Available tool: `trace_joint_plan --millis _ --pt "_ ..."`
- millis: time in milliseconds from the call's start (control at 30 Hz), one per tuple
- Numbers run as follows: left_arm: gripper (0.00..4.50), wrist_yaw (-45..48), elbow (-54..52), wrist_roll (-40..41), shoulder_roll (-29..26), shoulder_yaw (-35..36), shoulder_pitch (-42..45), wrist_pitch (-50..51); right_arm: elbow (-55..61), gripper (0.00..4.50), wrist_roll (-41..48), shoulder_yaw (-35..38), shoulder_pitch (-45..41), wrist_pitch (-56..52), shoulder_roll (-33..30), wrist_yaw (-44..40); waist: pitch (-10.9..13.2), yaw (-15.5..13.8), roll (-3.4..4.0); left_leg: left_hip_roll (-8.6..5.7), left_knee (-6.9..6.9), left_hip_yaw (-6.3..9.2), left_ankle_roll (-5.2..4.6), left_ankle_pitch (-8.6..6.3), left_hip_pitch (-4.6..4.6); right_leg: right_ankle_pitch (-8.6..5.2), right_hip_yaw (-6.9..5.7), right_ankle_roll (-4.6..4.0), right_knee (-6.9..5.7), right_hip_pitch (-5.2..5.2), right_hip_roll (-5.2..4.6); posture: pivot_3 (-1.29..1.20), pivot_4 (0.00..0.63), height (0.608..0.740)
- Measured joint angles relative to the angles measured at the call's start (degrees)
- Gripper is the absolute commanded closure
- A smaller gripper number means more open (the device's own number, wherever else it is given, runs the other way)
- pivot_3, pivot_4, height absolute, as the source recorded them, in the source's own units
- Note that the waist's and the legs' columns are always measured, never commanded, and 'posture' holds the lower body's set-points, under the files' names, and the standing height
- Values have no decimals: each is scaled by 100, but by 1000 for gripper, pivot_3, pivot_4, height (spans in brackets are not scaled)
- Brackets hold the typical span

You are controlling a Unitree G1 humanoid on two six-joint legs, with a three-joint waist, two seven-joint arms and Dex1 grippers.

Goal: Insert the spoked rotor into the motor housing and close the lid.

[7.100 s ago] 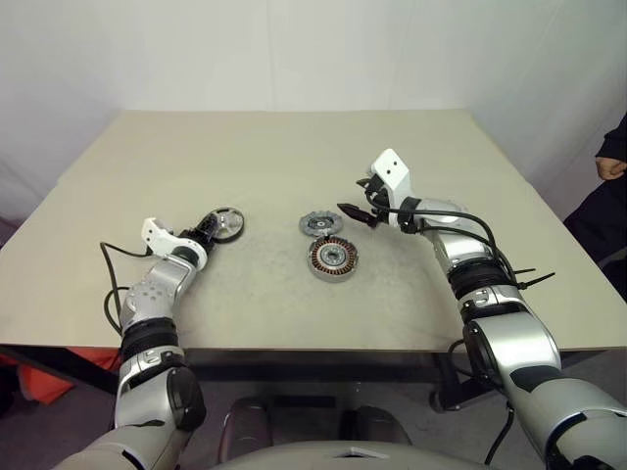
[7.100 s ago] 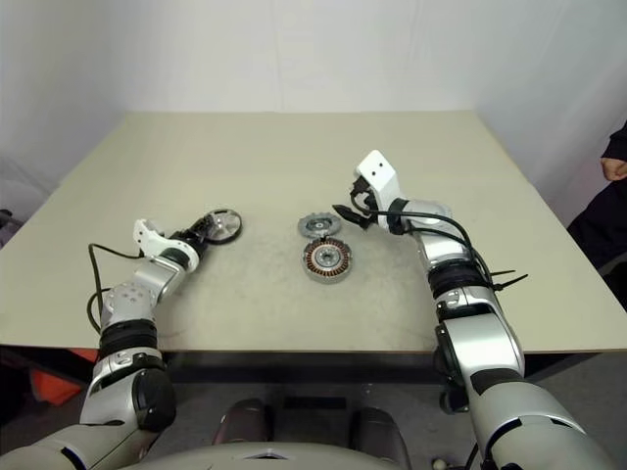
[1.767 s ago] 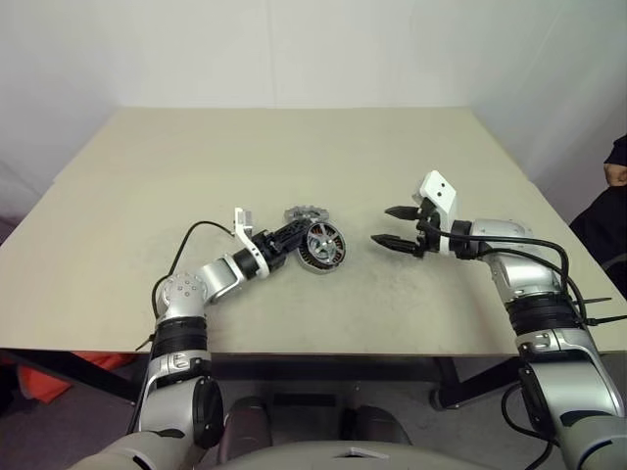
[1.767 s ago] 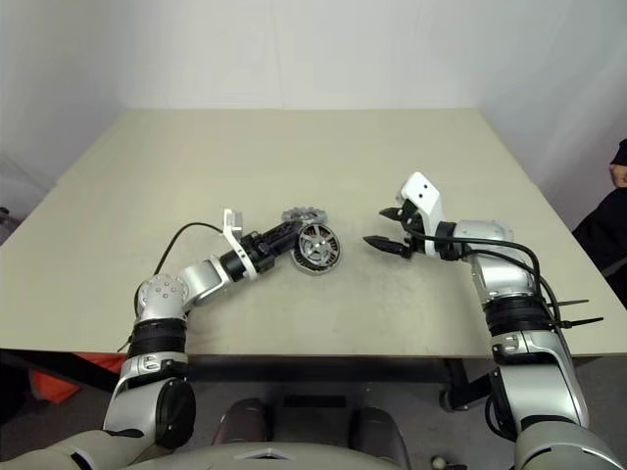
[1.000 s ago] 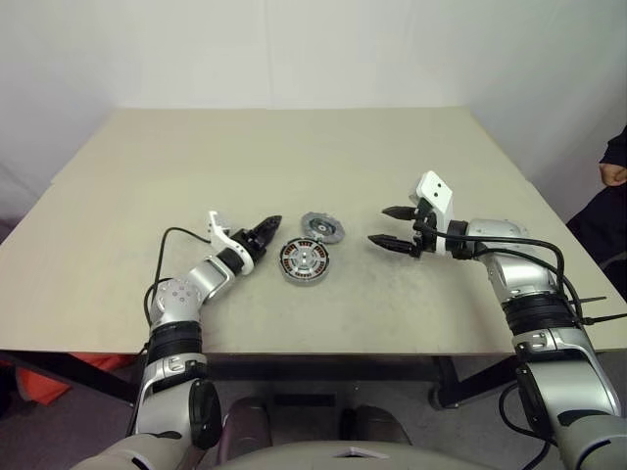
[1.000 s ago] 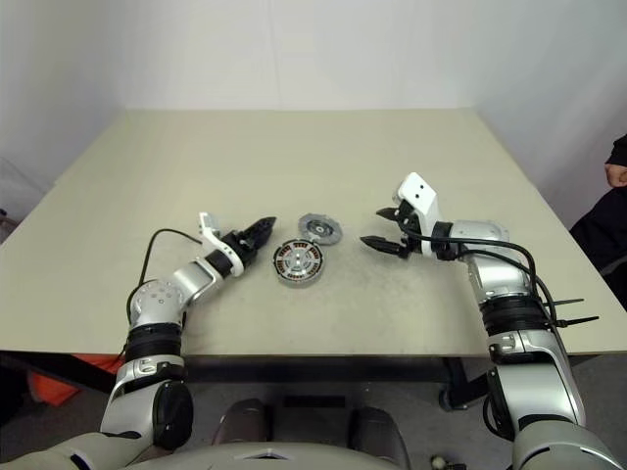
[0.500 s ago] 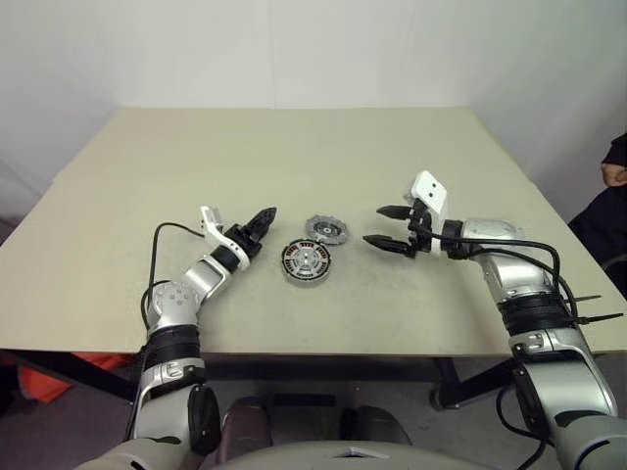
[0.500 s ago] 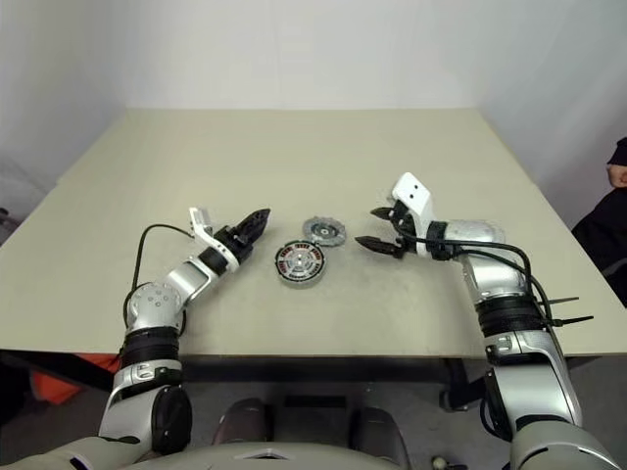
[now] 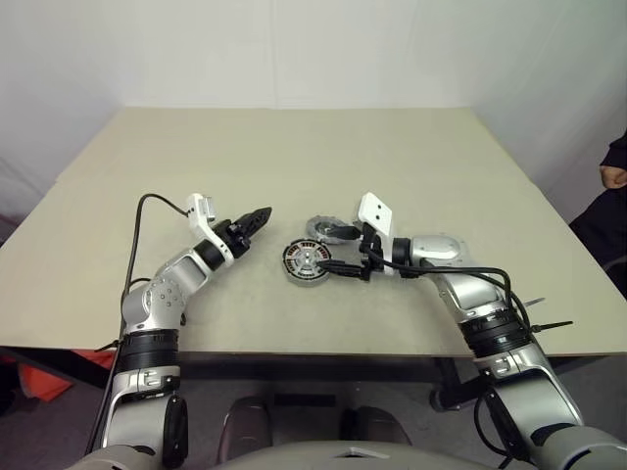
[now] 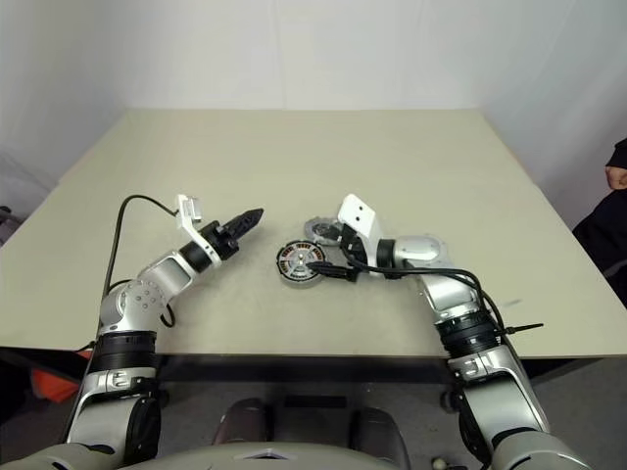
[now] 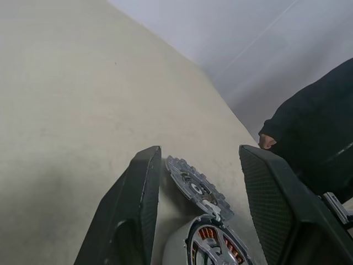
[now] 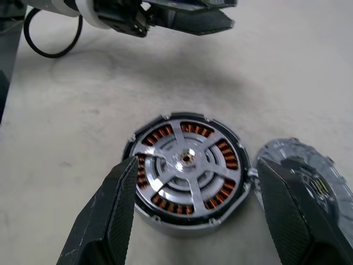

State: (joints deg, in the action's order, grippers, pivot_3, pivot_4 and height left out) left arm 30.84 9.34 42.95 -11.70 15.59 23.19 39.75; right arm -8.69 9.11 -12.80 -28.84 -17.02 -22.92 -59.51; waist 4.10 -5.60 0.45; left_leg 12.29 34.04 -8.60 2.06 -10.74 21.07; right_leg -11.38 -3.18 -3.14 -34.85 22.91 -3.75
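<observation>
On the beige table (image 9: 411, 157) we have bare room toward every edge. Our right gripper (image 9: 336, 250) has jaws spread, empty, at three o'clock of the motor housing (image 9: 305, 261), spoked rotor (image 12: 186, 163) seated inside. Our left gripper (image 9: 257, 216), parted and empty, hangs at ten o'clock. The lid (image 9: 329, 230) lies at one o'clock, just beside.

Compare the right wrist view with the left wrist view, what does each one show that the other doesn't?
Right wrist view alone: the left gripper with its cable, seen from across the table, and the full top face of the motor housing, the spoked rotor seated inside its copper windings. Left wrist view alone: a person's dark sleeve and hand at the far edge, and the white wall behind. Both share: the housing with the rotor in it, and the toothed grey disc lying beside it on the table, the housing each time framed between that arm's own open fingers.
</observation>
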Motion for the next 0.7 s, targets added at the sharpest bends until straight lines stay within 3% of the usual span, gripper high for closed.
trace_joint_plan --millis 133,700 --pt "2087 -6 0 -43 20 -4 -83 -53 -186 2302 -101 -142 -200 14 158 139 0 10 0 -4 -2 0 1 0 2 1 0 -1 0 2 1 0 0 740" --pt "2087 -170 -51 -96 54 23 -179 -143 -1291 2302 -416 -550 -568 180 762 361 0 9 0 -6 -2 0 2 1 2 1 0 -2 -1 2 0 0 0 740"
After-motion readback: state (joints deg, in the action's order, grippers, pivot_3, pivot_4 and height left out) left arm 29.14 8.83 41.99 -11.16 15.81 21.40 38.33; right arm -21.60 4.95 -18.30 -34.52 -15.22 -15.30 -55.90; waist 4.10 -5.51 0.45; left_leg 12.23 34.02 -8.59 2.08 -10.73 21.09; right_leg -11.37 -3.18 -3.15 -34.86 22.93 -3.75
